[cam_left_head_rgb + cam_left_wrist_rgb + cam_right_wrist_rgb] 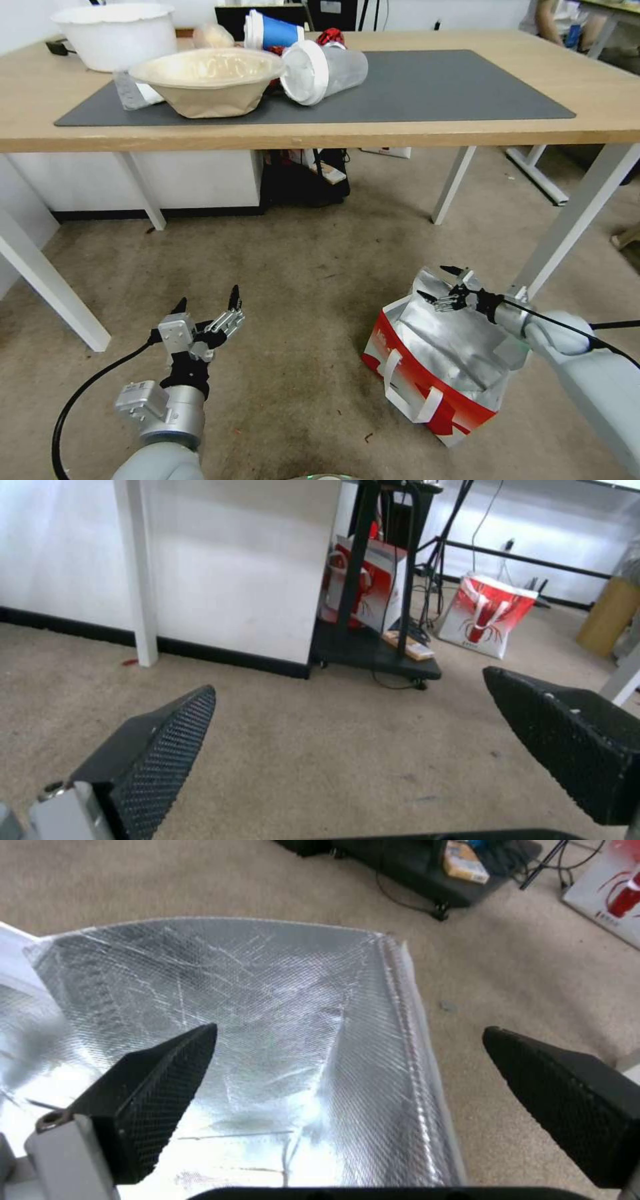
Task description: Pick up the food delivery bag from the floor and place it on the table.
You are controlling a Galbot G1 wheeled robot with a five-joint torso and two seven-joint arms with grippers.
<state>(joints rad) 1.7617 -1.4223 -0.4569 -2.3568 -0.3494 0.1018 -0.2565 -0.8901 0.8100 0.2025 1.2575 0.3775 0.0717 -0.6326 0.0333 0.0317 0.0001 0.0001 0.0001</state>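
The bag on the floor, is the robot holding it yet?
No. The right gripper is open over the food delivery bag's foil rim; the left gripper is open too.

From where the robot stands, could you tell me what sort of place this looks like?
Probably an office or lab workroom. A light-wood table on white legs carries a grey mat and used takeaway bowls; cables trail by a black stand. The food delivery bag sits on the floor, the open right gripper above it.

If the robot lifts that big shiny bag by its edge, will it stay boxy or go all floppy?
Probably floppy: the food delivery bag is thin paper with crinkled foil lining that already sags open on the floor. It looks light for its size, since the inside looks empty. The right gripper, fingers open straddling the rim, might crumple that edge.
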